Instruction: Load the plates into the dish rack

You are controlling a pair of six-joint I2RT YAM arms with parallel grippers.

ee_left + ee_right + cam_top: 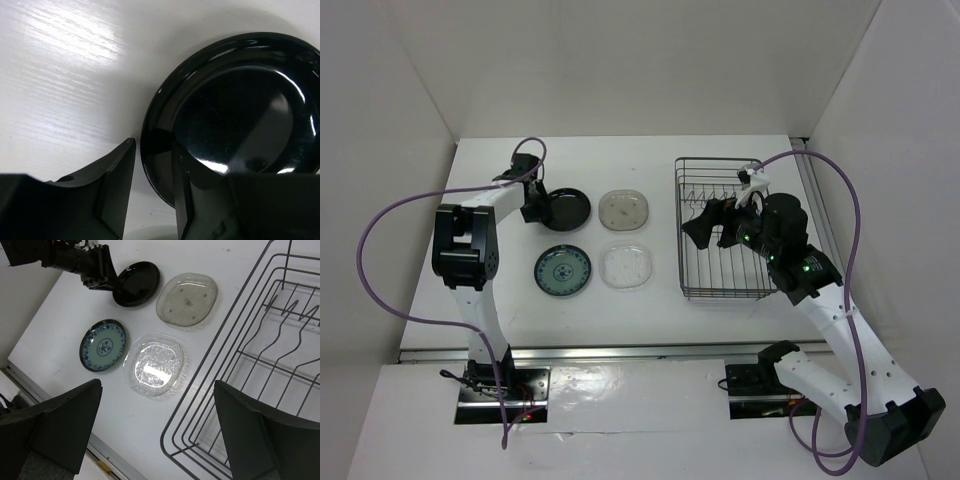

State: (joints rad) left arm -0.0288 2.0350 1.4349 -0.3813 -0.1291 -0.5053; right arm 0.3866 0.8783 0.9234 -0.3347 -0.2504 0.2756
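Four plates lie flat on the white table: a glossy black round one (pixel 567 207), a beige rounded-square one (pixel 624 209), a teal patterned one (pixel 562 270) and a clear glass one (pixel 626 266). My left gripper (pixel 533 205) is low at the black plate's (pixel 240 115) left edge. Its jaws straddle the rim, one finger (pixel 117 185) outside it with table showing in the gap, the other (pixel 190 195) over the plate. The dark wire dish rack (pixel 679 200) stands to the right with no plates in it. My right gripper (pixel 157 435) hangs wide open over the rack's (pixel 213 347) left side, holding nothing.
White walls enclose the table at the back and both sides. A metal strip (pixel 620 352) runs along the near edge. Purple cables (pixel 380 230) loop from both arms. In the right wrist view the left gripper (pixel 100 270) shows beside the black plate (pixel 136 283).
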